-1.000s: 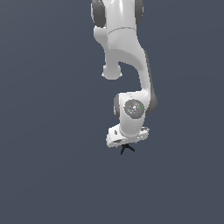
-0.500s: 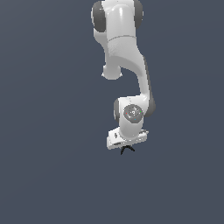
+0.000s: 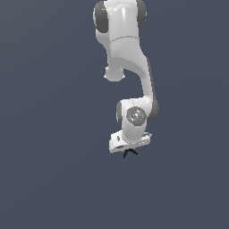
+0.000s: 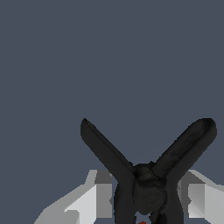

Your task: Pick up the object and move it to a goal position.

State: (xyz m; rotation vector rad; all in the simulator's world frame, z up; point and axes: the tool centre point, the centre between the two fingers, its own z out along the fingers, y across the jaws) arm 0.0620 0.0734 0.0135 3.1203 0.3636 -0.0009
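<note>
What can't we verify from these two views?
- Goal position: no marker in either view.
- End effector contact with the clamp: wrist view shows the fingertips on either side of it, but not clearly whether they touch.
- Clamp detail: too small in exterior view.
- Supporting surface: uniform grey background, none discernible.

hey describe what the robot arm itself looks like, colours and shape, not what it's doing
The arm is glossy white with rounded, tube-like links and dark grey joints. A round grey disc marks the wrist. The gripper has a flat white block body; its jaws are pale grey and white and blocky. No cables show.
</note>
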